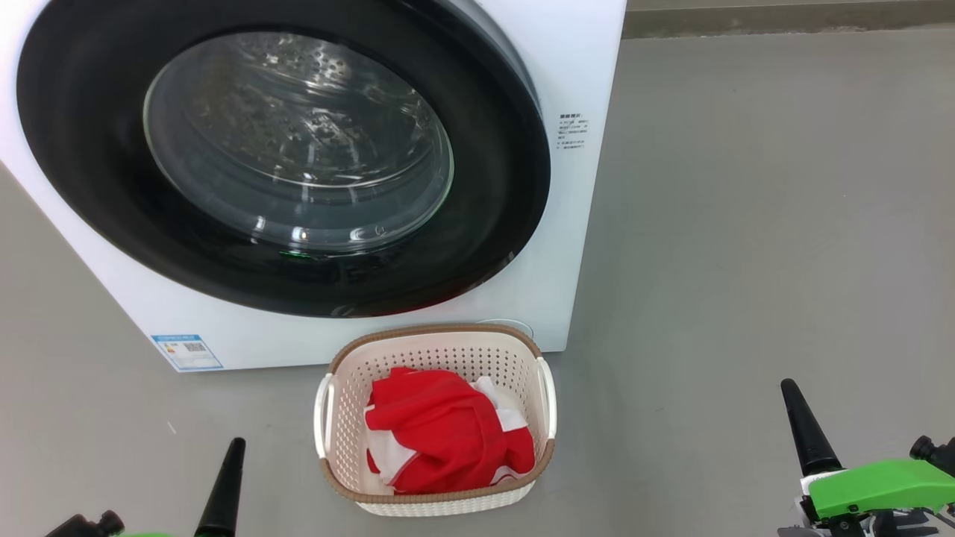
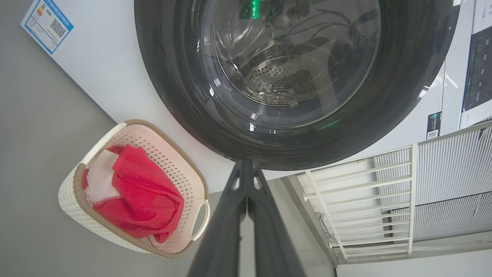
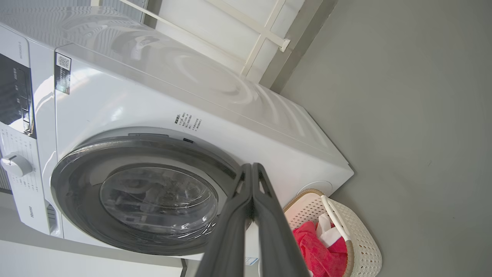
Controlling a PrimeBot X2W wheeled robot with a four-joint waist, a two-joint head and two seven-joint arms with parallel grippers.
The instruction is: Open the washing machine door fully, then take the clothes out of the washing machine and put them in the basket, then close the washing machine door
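Nearest me, the left pincer is held high over the floor, off to the left of the basket and on the robot's side of it; its two dark fingers are pressed tight together and grip nothing. The right pincer sits well to the basket's right, also squeezed closed and empty, with a green cover on the arm behind it; neither pincer touches the basket. The basket stands on the floor between them, a little farther out; the clothes lie heaped inside it, red with white showing at the back and lower left, below the brown rim. Just behind the basket, close to its far rim, rises the washer; a blue label sits low on its front, to the basket's back left. Above and behind the basket the door lies flat against the washer's front, looking shut; through its glass I can make out the holes of the steel drum. Farther back, past the washer, a pale railing stands by the wall.
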